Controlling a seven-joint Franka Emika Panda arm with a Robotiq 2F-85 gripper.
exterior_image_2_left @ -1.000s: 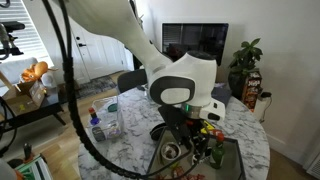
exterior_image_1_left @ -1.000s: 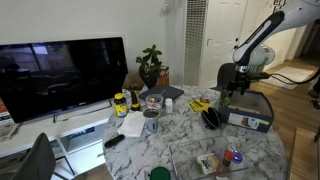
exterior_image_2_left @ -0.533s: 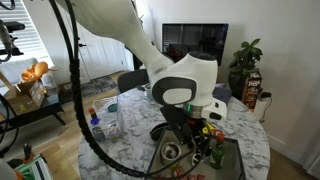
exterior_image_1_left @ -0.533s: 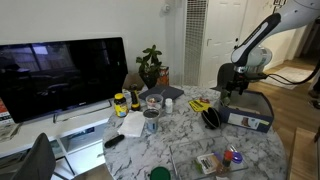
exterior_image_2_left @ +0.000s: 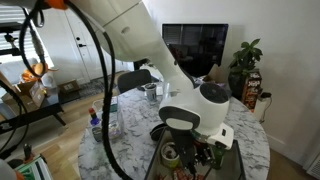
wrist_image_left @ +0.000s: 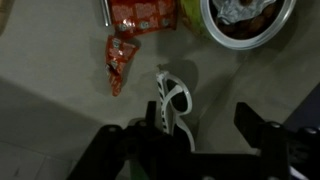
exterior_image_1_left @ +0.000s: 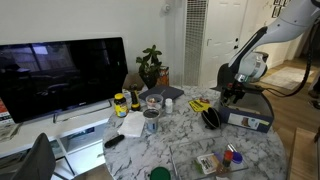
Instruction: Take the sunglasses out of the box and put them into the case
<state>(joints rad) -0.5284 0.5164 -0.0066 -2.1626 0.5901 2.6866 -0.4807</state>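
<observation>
The grey-blue box [exterior_image_1_left: 251,117] stands at the far right of the marble table. My gripper [exterior_image_1_left: 235,95] is down over it. In the wrist view my gripper [wrist_image_left: 200,125] is open inside the box, above its grey floor [wrist_image_left: 60,110]. White-framed sunglasses [wrist_image_left: 172,100] lie on that floor, right beside one finger and partly between the two. The small black oval case [exterior_image_1_left: 211,118] sits on the table next to the box. In an exterior view my arm's wrist [exterior_image_2_left: 200,110] covers most of the box, but the case still shows there.
Red snack packets [wrist_image_left: 135,15] and a round tin with foil [wrist_image_left: 245,15] also lie in the box. On the table are jars [exterior_image_1_left: 120,104], a cup [exterior_image_1_left: 152,103], a yellow packet [exterior_image_1_left: 198,104] and a spray bottle [exterior_image_2_left: 97,125]. A TV [exterior_image_1_left: 60,75] and a plant [exterior_image_1_left: 150,65] stand behind.
My arm has bent down and the gripper has sunk lower into the box. The sunglasses and the case have not moved.
</observation>
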